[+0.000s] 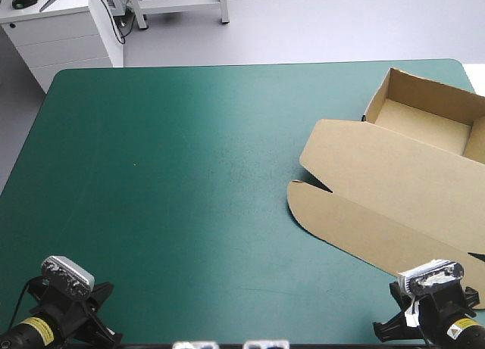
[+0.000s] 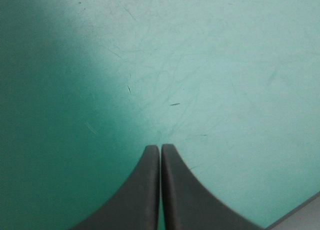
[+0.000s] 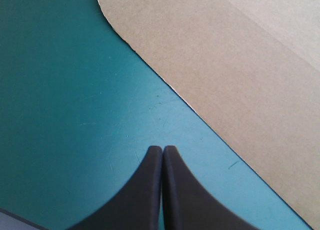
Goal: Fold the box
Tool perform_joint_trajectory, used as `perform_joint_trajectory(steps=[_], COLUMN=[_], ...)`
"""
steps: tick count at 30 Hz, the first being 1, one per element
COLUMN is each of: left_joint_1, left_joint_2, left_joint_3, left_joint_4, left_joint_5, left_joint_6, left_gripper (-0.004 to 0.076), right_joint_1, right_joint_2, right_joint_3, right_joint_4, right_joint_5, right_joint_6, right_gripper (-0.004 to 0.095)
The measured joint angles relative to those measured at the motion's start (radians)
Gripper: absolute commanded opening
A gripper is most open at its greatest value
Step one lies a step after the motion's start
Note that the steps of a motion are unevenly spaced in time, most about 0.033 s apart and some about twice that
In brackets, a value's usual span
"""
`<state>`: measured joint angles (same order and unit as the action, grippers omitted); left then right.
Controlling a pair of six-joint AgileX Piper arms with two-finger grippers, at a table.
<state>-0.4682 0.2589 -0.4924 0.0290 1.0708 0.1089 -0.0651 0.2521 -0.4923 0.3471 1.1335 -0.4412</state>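
So the left tool (image 2: 160,147) is clenched on nothing, hovering over bare teal-green surface (image 1: 189,182) in the lower left corner of the high view; the right tool (image 3: 163,148) is pinched closed and empty too, down in the lower right corner. The brown box (image 1: 394,190) has its edge just ahead of the right tool, not touching; it fills the right side of the frame, tray with raised walls at upper right, lid flat toward lower right.
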Motion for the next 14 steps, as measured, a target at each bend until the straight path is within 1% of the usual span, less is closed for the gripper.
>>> perform_joint_trajectory(steps=[8,14], left_joint_1=[0.000,0.000], left_joint_2=[0.000,0.000], left_joint_3=[0.000,0.000], left_joint_4=[0.000,0.001], left_joint_5=[0.001,0.039], left_joint_6=[0.000,0.000], left_gripper=[-0.0008,-0.0008], right_joint_1=[0.000,0.000], right_joint_2=[0.000,0.000], right_joint_3=[0.001,0.001], right_joint_4=[0.000,0.000], right_joint_5=[-0.015,-0.015], right_joint_6=[0.000,0.000], right_gripper=[-0.0018,-0.0018])
